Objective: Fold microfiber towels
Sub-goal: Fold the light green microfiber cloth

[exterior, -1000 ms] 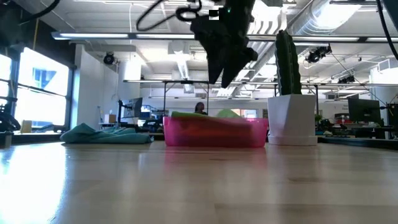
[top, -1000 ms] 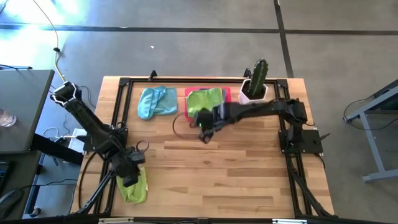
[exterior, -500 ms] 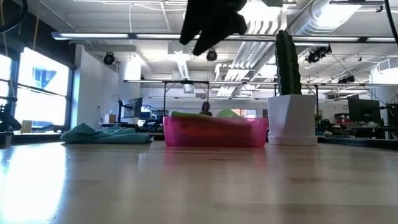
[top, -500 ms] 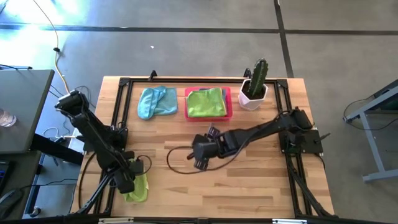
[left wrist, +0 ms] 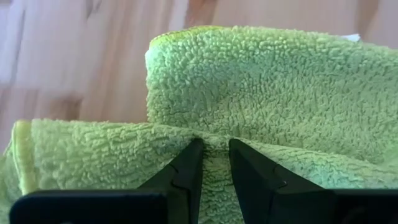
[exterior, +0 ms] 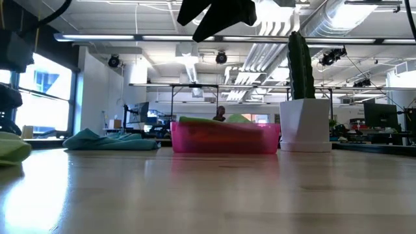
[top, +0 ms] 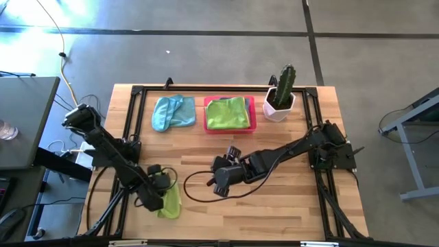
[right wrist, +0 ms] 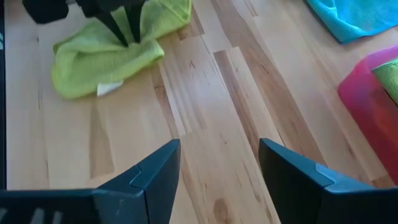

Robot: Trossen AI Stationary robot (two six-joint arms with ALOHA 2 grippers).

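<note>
A lime green microfiber towel (top: 171, 204) lies bunched on the table near its front left corner, with my left gripper (left wrist: 216, 149) shut on it. The right wrist view shows the same towel (right wrist: 102, 59) with a white label at its edge. A second green towel (top: 228, 112) lies in the pink tray (top: 251, 103) at the back. A light blue towel (top: 171, 112) lies crumpled left of the tray. My right gripper (top: 219, 184) hangs open over the middle of the table, holding nothing. My left gripper pinches a raised ridge of the green towel (left wrist: 214, 138) between its two fingers (left wrist: 186, 171). The fingers come from above, slanting down. How many layers are in the pinch I cannot tell. The rest of the towel lies slack on the table around them.
A potted cactus (top: 281, 92) in a white pot stands at the back right beside the tray. A black frame (top: 134, 92) runs round the table's edges. Bare wood (top: 274, 206) stretches across the front right.
My left gripper has sunk and gone toward the table's right edge, sliding the green towel along the table with it. My right gripper has swung from in front of the tray toward the near edge, staying open and high above the table.
</note>
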